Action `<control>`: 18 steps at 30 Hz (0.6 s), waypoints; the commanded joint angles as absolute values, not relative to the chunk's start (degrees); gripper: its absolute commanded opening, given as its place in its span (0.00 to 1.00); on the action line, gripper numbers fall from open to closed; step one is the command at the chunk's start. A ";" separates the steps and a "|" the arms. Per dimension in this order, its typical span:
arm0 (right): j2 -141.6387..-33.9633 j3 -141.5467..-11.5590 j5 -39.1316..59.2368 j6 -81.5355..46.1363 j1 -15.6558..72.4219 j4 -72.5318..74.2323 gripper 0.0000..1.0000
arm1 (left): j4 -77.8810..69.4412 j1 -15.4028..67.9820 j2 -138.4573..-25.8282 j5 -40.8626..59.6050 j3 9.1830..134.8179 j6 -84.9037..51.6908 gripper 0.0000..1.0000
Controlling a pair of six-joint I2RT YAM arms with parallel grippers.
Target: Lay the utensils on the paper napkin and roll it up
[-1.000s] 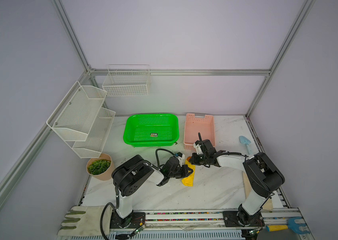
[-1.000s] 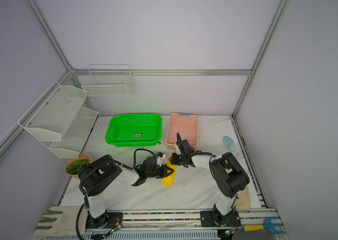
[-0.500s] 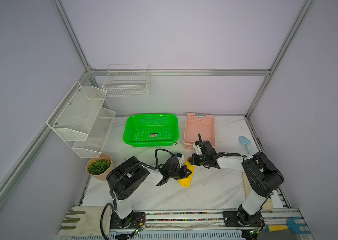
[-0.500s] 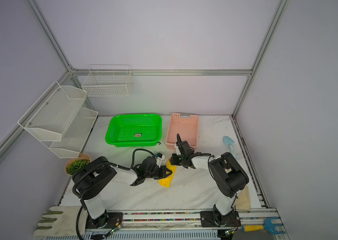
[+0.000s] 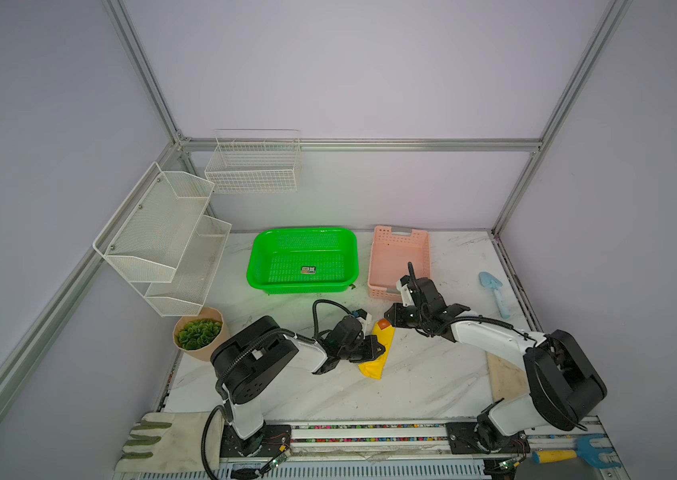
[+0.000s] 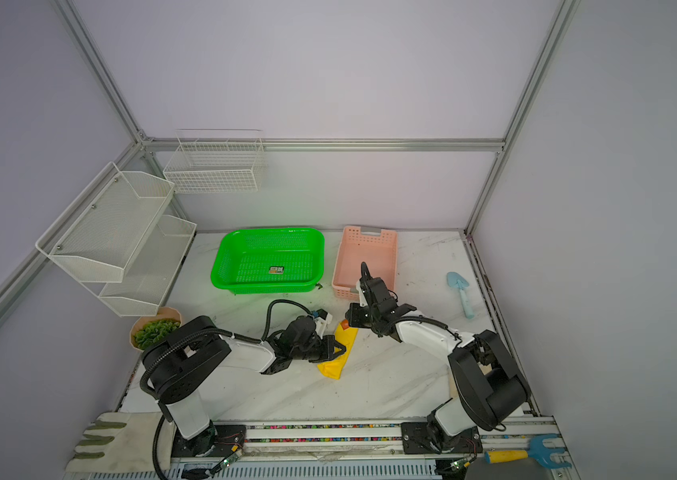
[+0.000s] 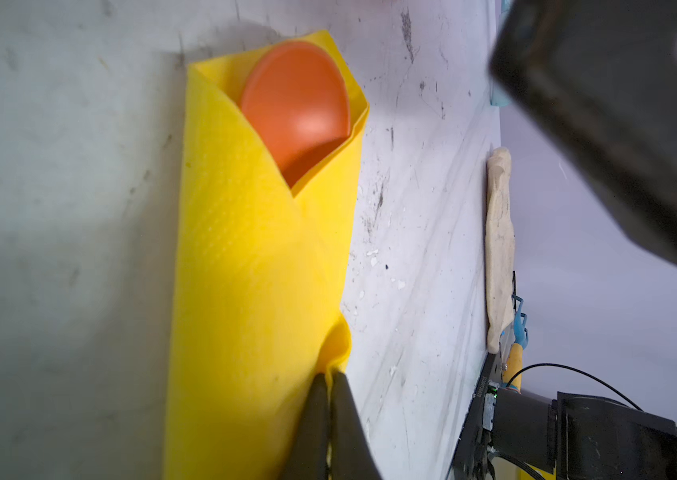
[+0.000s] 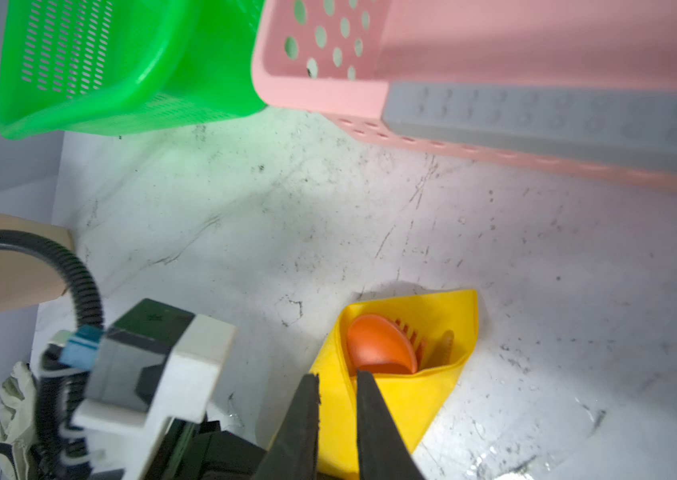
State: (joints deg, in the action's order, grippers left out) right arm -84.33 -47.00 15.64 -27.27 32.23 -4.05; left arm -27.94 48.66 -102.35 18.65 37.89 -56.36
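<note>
Working left to right. Left of centre in both top views, my left arm lies low across the marble table [image 5: 432, 374]. In the left wrist view my left gripper [image 7: 328, 375] has its jaws pressed together on a small fold of the paper napkin [image 5: 373, 368], pinched up from one long edge.

The napkin lies at centre frame in both top views. It is rolled into a yellow tube, flat on the table and tilted, with its open end toward the pink basket [image 5: 399, 257]. The utensils [image 8: 386, 349] are inside it. The spoon [image 7: 299, 108] bowl pokes out of the open end, with the fork [image 8: 411, 340] tines and the knife [image 8: 447, 345] tip beside it.

Just right of that end is my right gripper [image 8: 337, 377]. Its jaws are a narrow gap apart and grip nothing, and the napkin's rim shows through the gap. I cannot tell if the tips touch the paper.
</note>
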 commanded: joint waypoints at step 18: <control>-88.21 -41.63 17.12 -29.41 37.71 -0.16 0.07 | -27.63 50.54 -98.87 16.72 33.14 -55.88 0.00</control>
State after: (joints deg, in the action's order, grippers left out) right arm -86.85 -41.50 17.74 -29.15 37.71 -2.42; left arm -28.40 50.04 -100.36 17.32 35.33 -56.38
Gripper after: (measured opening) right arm 0.073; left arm 0.047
